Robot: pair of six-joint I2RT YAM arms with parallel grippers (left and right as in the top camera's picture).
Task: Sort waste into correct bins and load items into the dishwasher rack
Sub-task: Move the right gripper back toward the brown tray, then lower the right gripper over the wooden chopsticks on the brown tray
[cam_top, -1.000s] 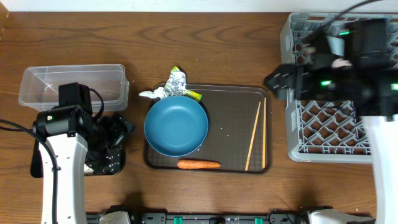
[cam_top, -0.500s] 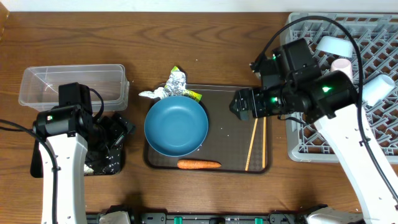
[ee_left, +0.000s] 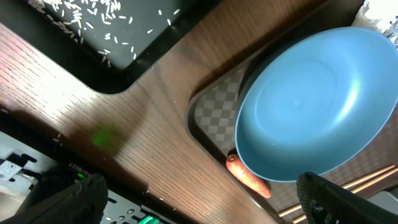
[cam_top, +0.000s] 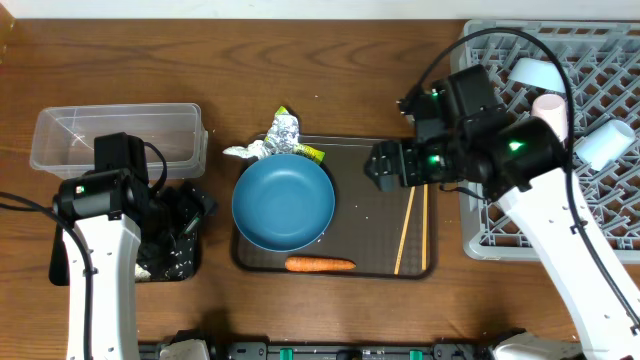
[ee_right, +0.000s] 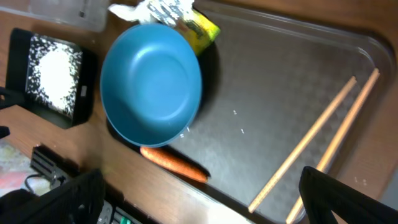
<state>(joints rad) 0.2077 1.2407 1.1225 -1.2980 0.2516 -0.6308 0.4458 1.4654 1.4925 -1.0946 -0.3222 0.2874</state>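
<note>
The large blue bowl (cam_top: 283,202) sits on the left of the brown tray (cam_top: 370,200), with the carrot (cam_top: 320,264) in front of it and the chopsticks (cam_top: 412,230) at the right. Crumpled foil with yellow-green wrapper (cam_top: 280,135) lies behind the bowl. My right gripper (cam_top: 385,165) hovers open and empty above the tray; its view shows the bowl (ee_right: 151,81), carrot (ee_right: 174,163) and chopsticks (ee_right: 311,143). My left gripper (cam_top: 190,215) is open and empty by the black tray (cam_top: 170,258), which holds rice (ee_left: 74,15). The grey rack (cam_top: 520,210) holds a whitish-pink cup (cam_top: 550,105) and a light-blue cup (cam_top: 600,145).
The clear tub (cam_top: 115,135) stands at the back left behind the black tray. A pale light-blue piece (cam_top: 533,72) lies in the rack's back part. The right arm spans from the rack's front over to the tray. Bare wooden table lies between black tray and brown tray (ee_left: 155,124).
My right arm has swung left from over the rack to above the brown tray, uncovering the cups standing in the rack. My left arm has not moved.
</note>
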